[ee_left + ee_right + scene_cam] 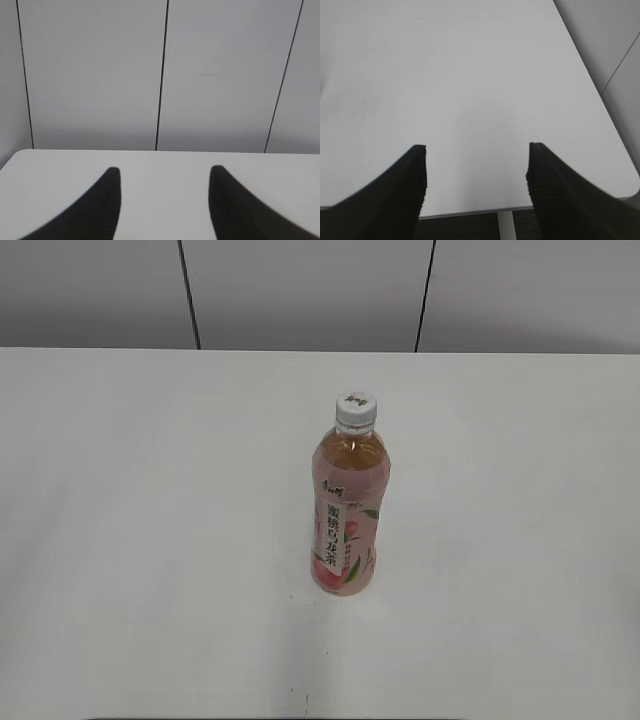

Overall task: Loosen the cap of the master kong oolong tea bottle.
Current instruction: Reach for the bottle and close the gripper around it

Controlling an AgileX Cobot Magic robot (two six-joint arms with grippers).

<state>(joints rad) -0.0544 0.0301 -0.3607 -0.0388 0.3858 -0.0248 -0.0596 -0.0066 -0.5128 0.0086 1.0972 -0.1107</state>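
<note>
The master kong oolong tea bottle (pixel 348 515) stands upright near the middle of the white table (pixel 150 540) in the exterior view, with amber tea and a pink peach label. Its white ribbed cap (pixel 355 410) sits on top. Neither gripper shows in the exterior view. My left gripper (pixel 165 172) is open and empty over bare table in the left wrist view. My right gripper (pixel 476 147) is open and empty above the table's edge in the right wrist view. The bottle shows in neither wrist view.
A grey panelled wall (pixel 300 290) runs behind the table's far edge. In the right wrist view the table's edge (pixel 470 212) and a white leg (pixel 506 225) show below the fingers, with dark floor under them.
</note>
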